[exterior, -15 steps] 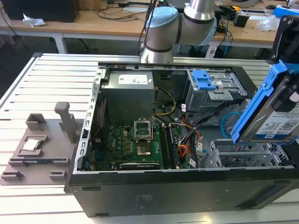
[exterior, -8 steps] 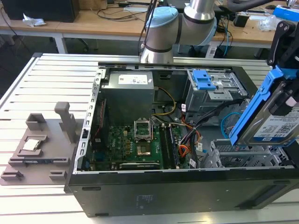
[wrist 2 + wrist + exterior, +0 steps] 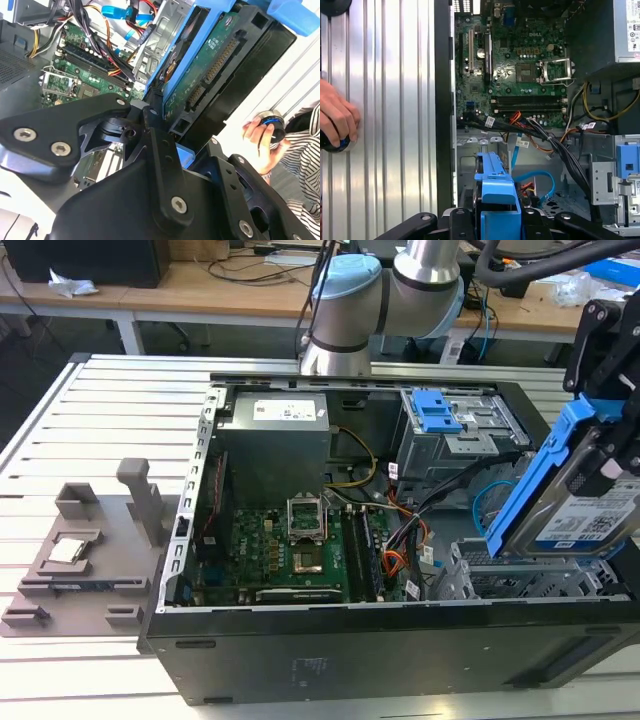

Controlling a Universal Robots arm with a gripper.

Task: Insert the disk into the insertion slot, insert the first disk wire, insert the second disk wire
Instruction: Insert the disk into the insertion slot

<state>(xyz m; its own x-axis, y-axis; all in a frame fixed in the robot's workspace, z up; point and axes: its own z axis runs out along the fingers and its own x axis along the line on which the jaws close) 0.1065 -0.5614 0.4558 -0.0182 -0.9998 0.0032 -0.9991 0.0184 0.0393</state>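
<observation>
My gripper is shut on the disk, a grey drive with a white-and-blue label in a bright blue caddy. It holds the disk tilted in the air at the exterior view's right, just above the insertion slot, a silver perforated cage in the open computer case. In both wrist views the disk sits between the black gripper links. The first disk wire, with red and orange strands, lies loose beside the motherboard. The second disk wire, light blue, curls in a loop near the cage.
The black case lies open on a slatted metal table. A grey bay with a blue tab stands at the back. A grey fixture plate lies at the exterior view's left. A person's hand rests on the table holding a round object.
</observation>
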